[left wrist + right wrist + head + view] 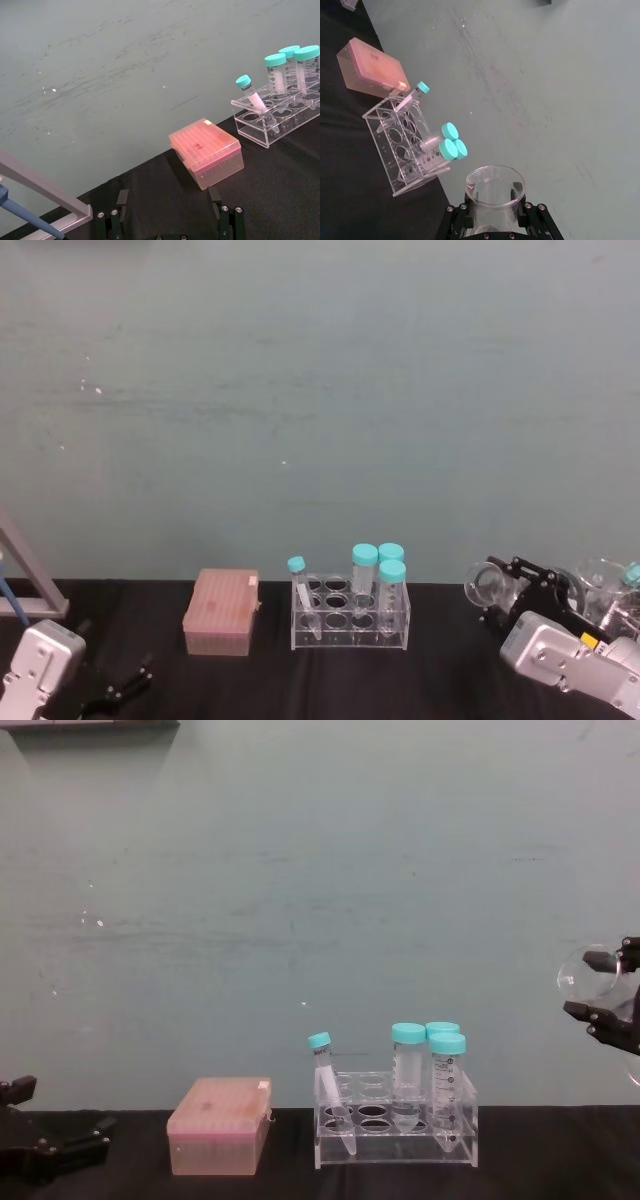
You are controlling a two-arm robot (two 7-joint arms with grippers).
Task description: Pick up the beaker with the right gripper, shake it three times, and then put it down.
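My right gripper (508,592) is shut on the neck of the beaker (487,584), a clear glass flask. The flask is held off the table at the right and tipped over, its open mouth pointing left. From the chest view the beaker (583,980) hangs well above the rack's height, with the right gripper (597,986) at the frame's right edge. The right wrist view looks onto the beaker's flared lip (495,184) between the two black fingers (458,216). My left gripper (118,688) rests open at the lower left, holding nothing.
A clear tube rack (350,617) with teal-capped tubes (391,573) stands mid-table. A pink tip box (221,613) sits left of it. More glassware (605,590) stands at the far right behind the right arm. A grey stand (25,570) is at the far left.
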